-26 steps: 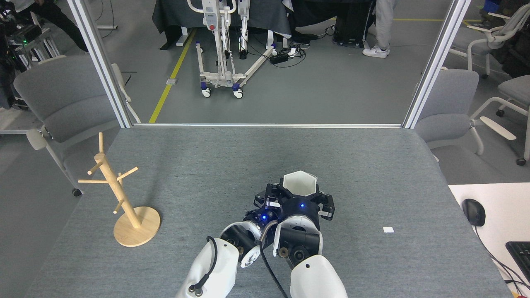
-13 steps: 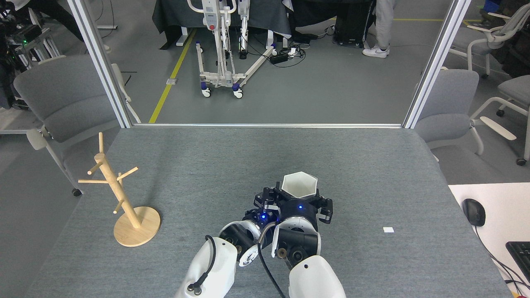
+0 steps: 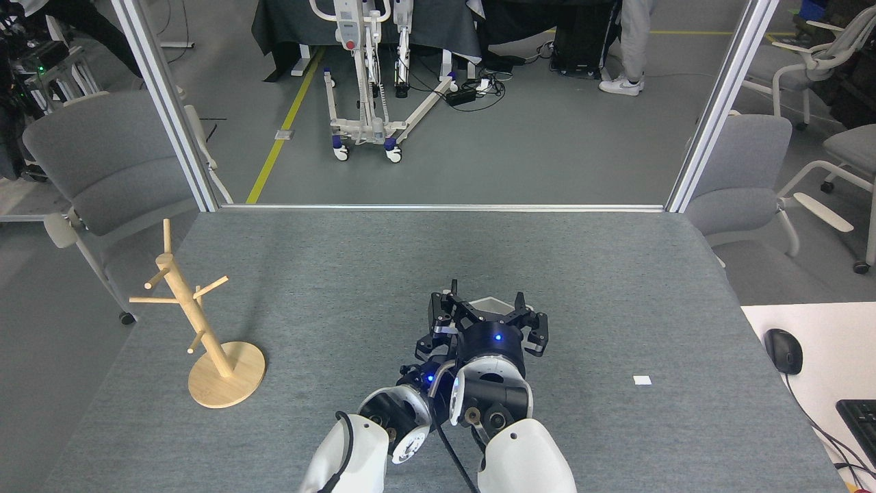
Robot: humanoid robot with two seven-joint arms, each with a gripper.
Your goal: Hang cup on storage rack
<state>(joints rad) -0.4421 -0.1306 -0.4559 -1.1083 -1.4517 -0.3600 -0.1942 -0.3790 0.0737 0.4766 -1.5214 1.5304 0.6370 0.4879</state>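
Our right gripper [image 3: 487, 309] covers the cup [image 3: 490, 302], fingers spread around its white rim; whether they grip it we cannot tell. Our left gripper [image 3: 430, 359] is indistinct beside it. The storage rack [image 3: 198, 329] stands well left of the cup.

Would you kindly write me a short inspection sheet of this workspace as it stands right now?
Surface: grey felt-covered table, flat.
Job's things: cup mid-table, mostly hidden behind the right gripper; storage rack upright at the left edge, pegs bare.
Clutter: small white tag to the right.
Grippers: right gripper fingers spread around the cup, grip cannot be told; left gripper close beside it, largely hidden.
Cables: black cable running between the two arms.
Surroundings: grey chairs on both sides, wheeled lift frame beyond, side desk with mouse, a person's legs at the far end.
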